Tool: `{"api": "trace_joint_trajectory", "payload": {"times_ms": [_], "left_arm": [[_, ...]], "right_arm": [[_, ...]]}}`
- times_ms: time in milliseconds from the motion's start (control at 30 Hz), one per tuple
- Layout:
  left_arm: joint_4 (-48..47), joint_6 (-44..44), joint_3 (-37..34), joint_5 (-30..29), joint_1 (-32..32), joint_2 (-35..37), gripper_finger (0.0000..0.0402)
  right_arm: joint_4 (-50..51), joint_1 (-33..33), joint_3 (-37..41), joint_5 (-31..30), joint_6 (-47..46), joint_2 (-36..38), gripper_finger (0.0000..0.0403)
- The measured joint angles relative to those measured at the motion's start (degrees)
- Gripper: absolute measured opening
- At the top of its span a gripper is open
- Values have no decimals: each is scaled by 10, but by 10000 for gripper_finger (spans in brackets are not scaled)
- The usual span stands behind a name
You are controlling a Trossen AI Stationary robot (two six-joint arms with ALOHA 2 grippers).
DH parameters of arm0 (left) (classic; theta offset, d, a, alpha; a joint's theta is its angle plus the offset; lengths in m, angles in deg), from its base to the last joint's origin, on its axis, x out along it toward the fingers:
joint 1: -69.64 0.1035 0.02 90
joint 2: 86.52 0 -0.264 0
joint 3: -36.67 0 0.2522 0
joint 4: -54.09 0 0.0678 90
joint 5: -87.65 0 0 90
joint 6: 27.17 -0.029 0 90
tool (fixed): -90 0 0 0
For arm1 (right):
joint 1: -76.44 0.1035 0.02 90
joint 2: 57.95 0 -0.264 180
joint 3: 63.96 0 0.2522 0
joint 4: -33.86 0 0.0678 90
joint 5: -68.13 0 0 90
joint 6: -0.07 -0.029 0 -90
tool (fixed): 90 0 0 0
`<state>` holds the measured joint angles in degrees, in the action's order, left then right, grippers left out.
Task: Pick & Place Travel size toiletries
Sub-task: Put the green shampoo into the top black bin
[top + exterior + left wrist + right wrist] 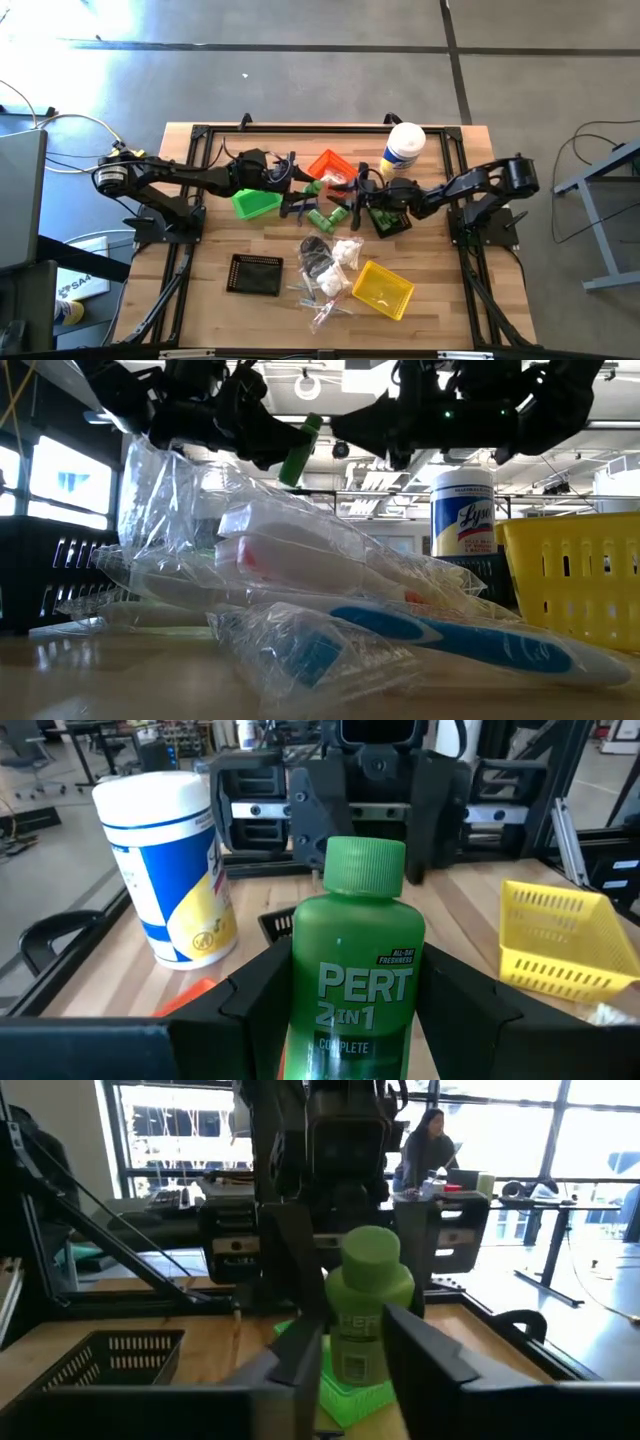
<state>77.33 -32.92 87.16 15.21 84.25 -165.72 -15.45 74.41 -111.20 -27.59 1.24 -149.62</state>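
Left jaws clamping green bottle (357, 990), right jaws seemingly parted.

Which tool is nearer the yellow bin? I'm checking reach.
Right. The right tool is above and just left of the yellow bin in the high view; the left tool is farther left.

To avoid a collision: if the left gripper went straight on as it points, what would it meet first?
Probably the dark right gripper, facing it beyond the green plastic Pert bottle that the left gripper holds; the gap is unclear.
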Motion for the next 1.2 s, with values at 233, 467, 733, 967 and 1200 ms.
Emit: {"api": "trace_joint_trajectory", "payload": {"times_ms": [233, 467, 733, 967, 1200], "left_arm": [[1, -15, 0, 26, 0, 0, 180], [8, 15, 0, 26, 0, 0, 180], [10, 43, 0, 24, 0, 0, 180], [10, 43, 0, 24, 0, 0, 180], [10, 43, 0, 23, 0, 0, 180]], "right_arm": [[-22, -2, 0, -9, -46, -5, 243], [-22, -7, -22, 5, -43, -14, 295], [-18, -8, -67, 16, -11, -59, 297], [-18, -7, -91, 32, -9, -72, 295], [-23, -8, -91, 31, -7, -72, 244]]}}
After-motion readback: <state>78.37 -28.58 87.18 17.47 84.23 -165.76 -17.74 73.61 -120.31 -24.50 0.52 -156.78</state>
